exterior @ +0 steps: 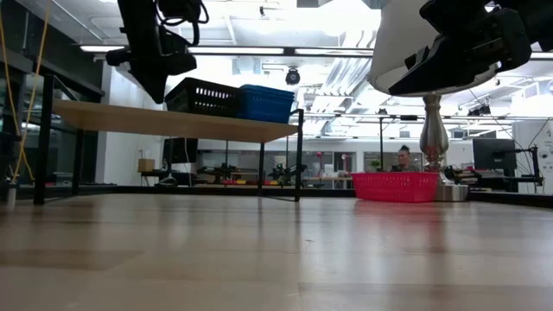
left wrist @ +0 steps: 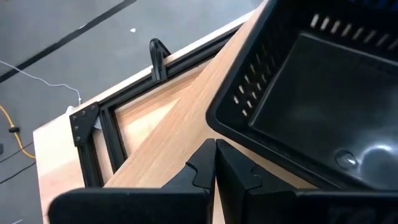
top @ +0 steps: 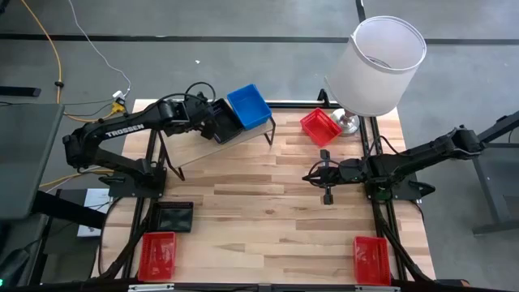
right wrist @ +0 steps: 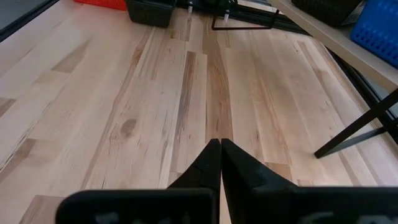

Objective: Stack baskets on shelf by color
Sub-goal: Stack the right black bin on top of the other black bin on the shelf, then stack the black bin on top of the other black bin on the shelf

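- The shelf (top: 219,150) runs slantwise across the far left of the surface (top: 268,211), toward 11 o'clock from its middle; a black basket (top: 223,122) and a blue basket (top: 248,106) sit side by side on its plank, touching or nearly so.
- The left hand (top: 200,118) hangs just beside the black basket's outer end, fingers clenched on nothing; its wrist view shows the closed fingertips (left wrist: 214,163) over the plank, near that basket's corner (left wrist: 249,93).
- The right hand (top: 322,174) hovers well above bare wood right of centre, at about 3 o'clock, likewise clenched and empty.
- Loose baskets: a red basket (top: 320,126) at 1 o'clock beside the lamp (top: 377,65), a second red one (top: 157,255) at 7 o'clock, a third red one (top: 371,259) at 5 o'clock, and another black basket (top: 174,216) at 8 o'clock.
- Handling, as a judgement: the baskets look like light, stiff plastic with perforated walls, so they should lift easily but may skid on the smooth wood or plank if nudged.
- The best hold is probably a pinch over one thin wall, one finger inside and one outside, mid-side to keep the basket level.
- Matching baskets should nest if lowered squarely; a tilted one may catch on the rim beneath.
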You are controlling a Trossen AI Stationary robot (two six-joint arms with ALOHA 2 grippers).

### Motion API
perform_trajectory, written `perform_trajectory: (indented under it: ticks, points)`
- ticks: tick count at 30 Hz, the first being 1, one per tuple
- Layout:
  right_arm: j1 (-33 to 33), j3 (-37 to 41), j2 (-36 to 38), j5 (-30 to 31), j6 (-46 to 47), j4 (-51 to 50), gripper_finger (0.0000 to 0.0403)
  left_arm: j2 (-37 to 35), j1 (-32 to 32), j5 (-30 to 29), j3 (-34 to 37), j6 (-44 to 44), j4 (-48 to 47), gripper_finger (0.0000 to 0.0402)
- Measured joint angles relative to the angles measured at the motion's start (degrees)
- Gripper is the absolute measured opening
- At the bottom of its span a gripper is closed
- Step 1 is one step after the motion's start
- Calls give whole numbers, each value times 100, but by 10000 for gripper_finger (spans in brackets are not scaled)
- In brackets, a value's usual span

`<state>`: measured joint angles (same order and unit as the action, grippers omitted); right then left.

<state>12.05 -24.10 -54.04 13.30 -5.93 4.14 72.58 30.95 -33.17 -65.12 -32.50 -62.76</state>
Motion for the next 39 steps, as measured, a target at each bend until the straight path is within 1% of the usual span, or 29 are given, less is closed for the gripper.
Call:
perform_trajectory:
  ticks: [5,12,19,21,27,31,34,37,39]
  points:
    - [0,0,0,0,0,0,0,-1,92,-52,0,-19,52,0]
    - [0,0,0,0,0,0,0,-1,173,-46,0,14,445,0]
    - [0,-2,0,0,0,-1,0,-1,171,-154,0,216,779,0]
    - [0,-2,0,0,0,0,0,-1,171,-234,0,235,812,0]
    - [0,-2,0,0,0,0,0,-48,171,-208,0,574,788,0]
    - [0,-2,0,0,0,-1,0,-371,165,-172,0,619,573,0]
    - [0,-2,0,0,0,0,0,-759,91,226,0,618,505,0]
    - [0,-2,0,0,0,0,0,-1187,-241,699,0,614,509,0]
    - [0,-2,0,0,0,0,0,-1432,-631,750,0,539,514,0]
